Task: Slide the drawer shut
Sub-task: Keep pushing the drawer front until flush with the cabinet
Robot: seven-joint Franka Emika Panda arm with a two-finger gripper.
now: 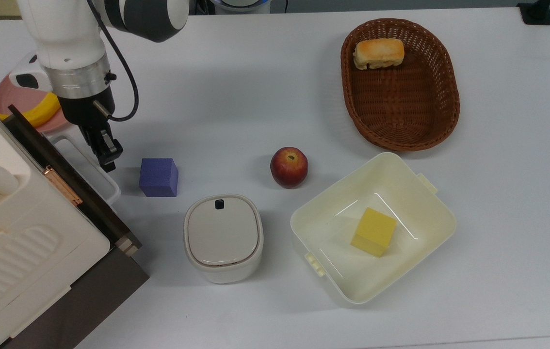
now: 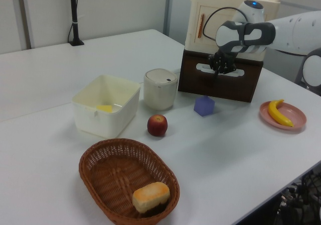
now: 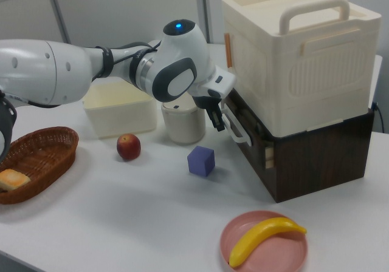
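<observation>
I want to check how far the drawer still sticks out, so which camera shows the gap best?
The right view: it sees the drawer side-on, its light-wood edge still proud of the cabinet, the gripper at the white handle. The top view shows the drawer from above; the left view shows its front face-on.
</observation>
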